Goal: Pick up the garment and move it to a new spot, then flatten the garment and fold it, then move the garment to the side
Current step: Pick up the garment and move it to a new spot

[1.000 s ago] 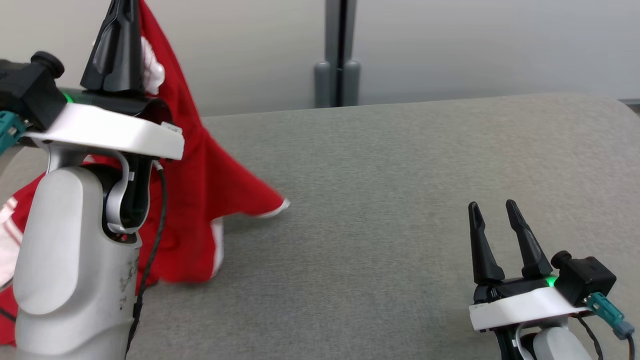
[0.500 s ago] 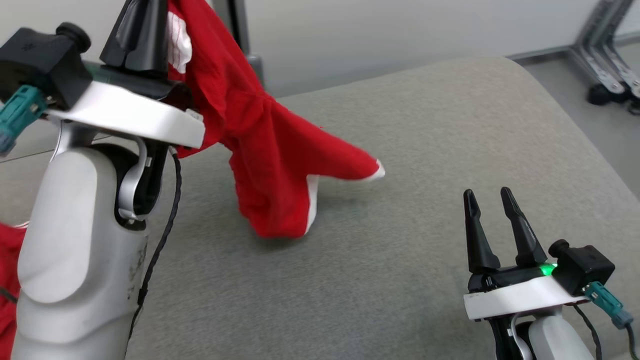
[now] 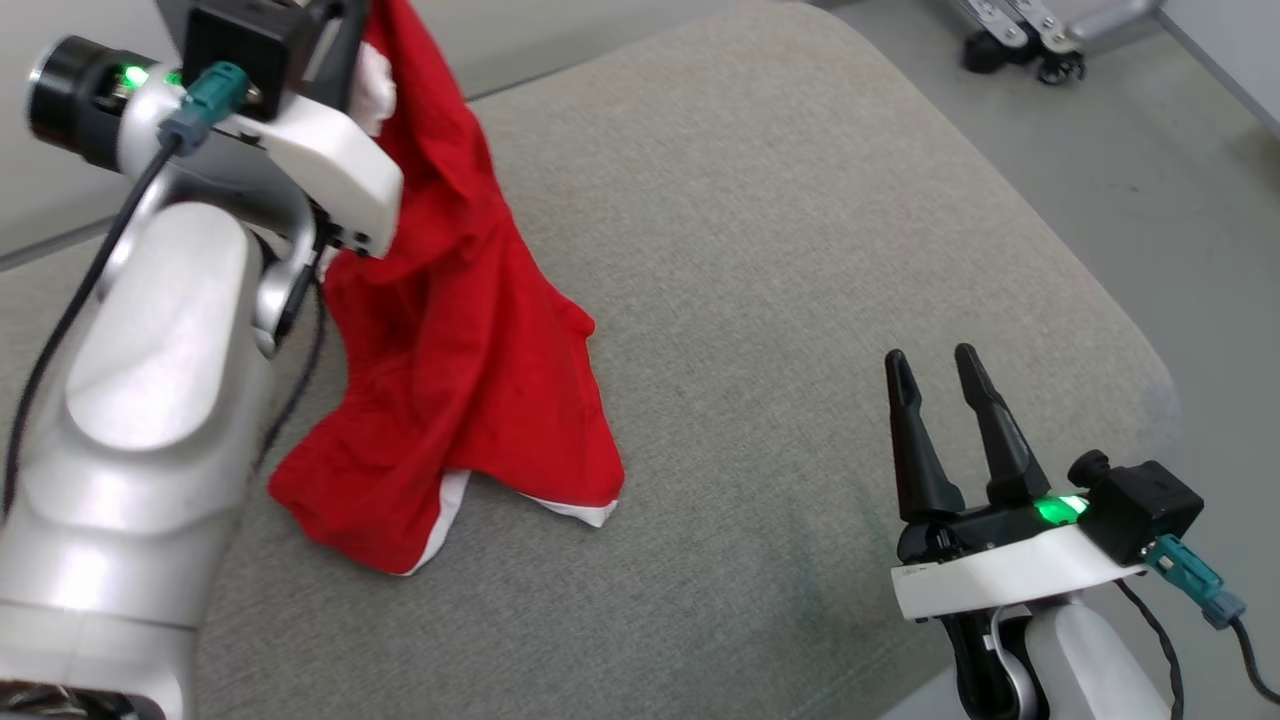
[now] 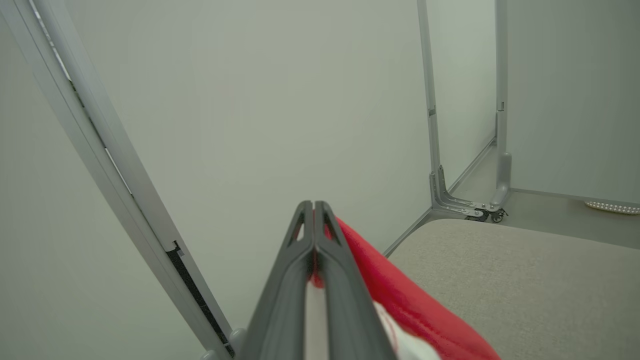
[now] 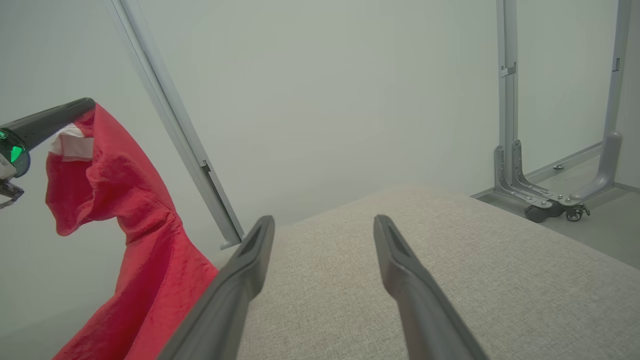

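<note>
Item: left gripper (image 4: 313, 206), clamped on red garment (image 4: 395, 295)
We see its fingers (image 4: 345, 300) pressed together, red-and-white cloth trailing lower right beside the grey padded table (image 4: 530, 285); a wheeled frame (image 4: 467, 205) stands beyond.

On my screen the garment (image 3: 450, 400) is a strong red, with white edging along its hems and a white patch near the top; the table (image 3: 760, 250) is covered in plain, finely speckled grey-beige cloth. The left gripper (image 4: 313, 205) and the right gripper (image 3: 929, 352) both have dull black fingers above a white band on a silvery-grey arm, each with a small green light (image 3: 1055, 508) and a teal plug (image 3: 1190, 585). Beyond them I see a pale grey-green wall (image 5: 325, 75), a silver-grey frame (image 5: 507, 100) and a flat grey floor (image 3: 1150, 150).
</note>
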`<state>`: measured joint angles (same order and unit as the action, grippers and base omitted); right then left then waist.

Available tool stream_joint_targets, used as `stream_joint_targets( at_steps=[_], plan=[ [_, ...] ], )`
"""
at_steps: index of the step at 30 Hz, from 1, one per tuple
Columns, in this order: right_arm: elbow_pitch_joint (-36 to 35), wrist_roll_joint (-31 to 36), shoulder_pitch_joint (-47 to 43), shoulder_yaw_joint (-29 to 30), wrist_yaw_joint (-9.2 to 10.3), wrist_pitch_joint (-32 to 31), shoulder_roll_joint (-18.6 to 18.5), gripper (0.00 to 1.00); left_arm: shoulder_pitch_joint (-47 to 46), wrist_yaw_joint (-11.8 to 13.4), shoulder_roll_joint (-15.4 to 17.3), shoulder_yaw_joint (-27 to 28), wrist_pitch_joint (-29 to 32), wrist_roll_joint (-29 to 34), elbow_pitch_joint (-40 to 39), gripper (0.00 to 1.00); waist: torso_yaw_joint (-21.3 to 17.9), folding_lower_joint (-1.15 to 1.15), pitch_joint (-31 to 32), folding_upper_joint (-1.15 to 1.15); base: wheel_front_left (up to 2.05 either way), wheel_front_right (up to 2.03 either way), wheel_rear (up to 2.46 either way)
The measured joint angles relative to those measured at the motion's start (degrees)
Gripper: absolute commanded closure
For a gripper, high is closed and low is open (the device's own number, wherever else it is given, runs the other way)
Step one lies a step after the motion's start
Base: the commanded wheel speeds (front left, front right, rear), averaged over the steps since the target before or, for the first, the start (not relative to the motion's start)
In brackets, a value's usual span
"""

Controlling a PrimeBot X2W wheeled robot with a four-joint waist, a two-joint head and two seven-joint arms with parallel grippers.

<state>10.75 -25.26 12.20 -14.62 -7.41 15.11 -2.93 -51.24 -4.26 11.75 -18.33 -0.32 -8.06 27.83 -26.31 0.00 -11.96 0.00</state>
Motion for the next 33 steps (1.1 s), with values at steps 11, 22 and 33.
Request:
stream_joint_targets(
  at_steps=[11, 22, 33],
  plan=[
    [0.14, -1.52, 0.96, -1.27, 0.00, 0.01, 0.08, 0.00, -10.04, 1.29, -2.18, -0.52, -8.81, 0.98, 21.40, 0.00, -2.20, 0.00, -4.08, 0.00, 0.00, 0.00, 0.00],
    [0.60, 2.40, 0.23, 4.07, 0.00, 0.01, 0.11, 0.00, -5.81, -0.46, -3.86, 1.79, -14.59, -3.89, 22.31, 0.00, 8.07, 0.00, -0.99, 0.00, 0.00, 0.00, 0.00],
    [1.10, 7.44, -4.34, 8.32, 0.00, 0.00, 0.03, 0.00, 17.56, -1.24, -6.23, 5.43, -14.78, -8.03, 3.57, 0.00, 21.76, 0.00, 4.07, 0.00, 0.00, 0.00, 0.00]
  ],
)
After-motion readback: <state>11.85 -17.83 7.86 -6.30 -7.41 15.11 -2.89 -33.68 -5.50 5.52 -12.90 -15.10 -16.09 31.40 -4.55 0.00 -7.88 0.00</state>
